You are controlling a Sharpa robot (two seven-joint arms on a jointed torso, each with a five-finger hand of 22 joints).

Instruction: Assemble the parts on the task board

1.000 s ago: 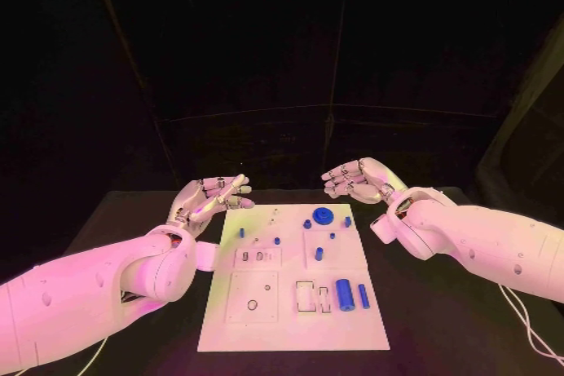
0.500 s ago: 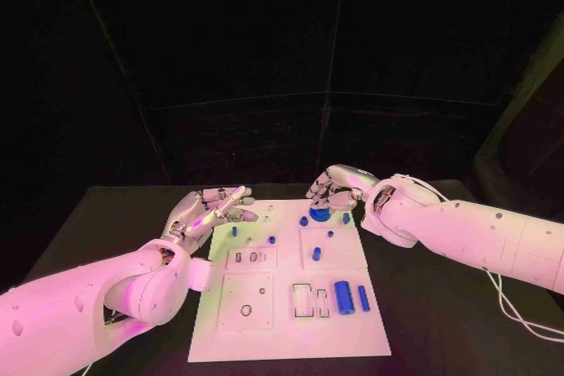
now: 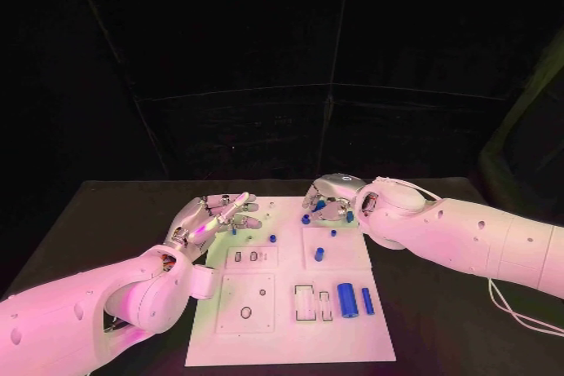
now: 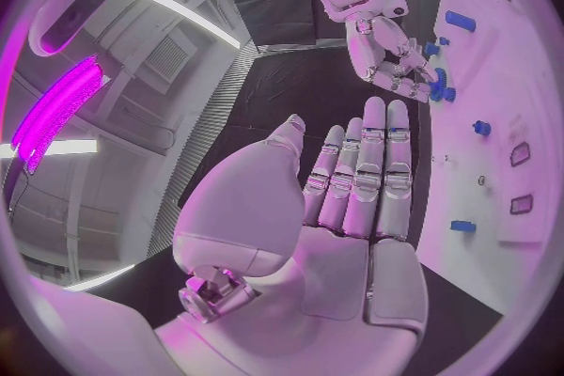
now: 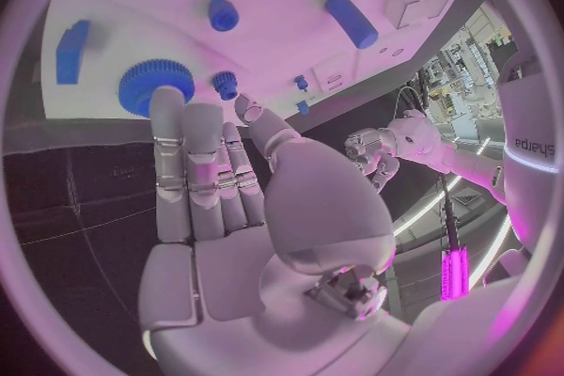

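Black table [image 3: 106,221], dark curtained backdrop [image 3: 282,82], magenta ceiling strip-light [image 4: 53,108].

We see a white task board [image 3: 294,311] on a black table [image 3: 106,221]. Parts are blue, e.g. a ridged gear [image 5: 154,85] and a cylinder [image 3: 347,294].

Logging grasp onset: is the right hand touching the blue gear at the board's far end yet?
Cannot tell. In the right wrist view the right hand has fingertips overlapping the blue gear's edge, but no plain contact or gap shows.
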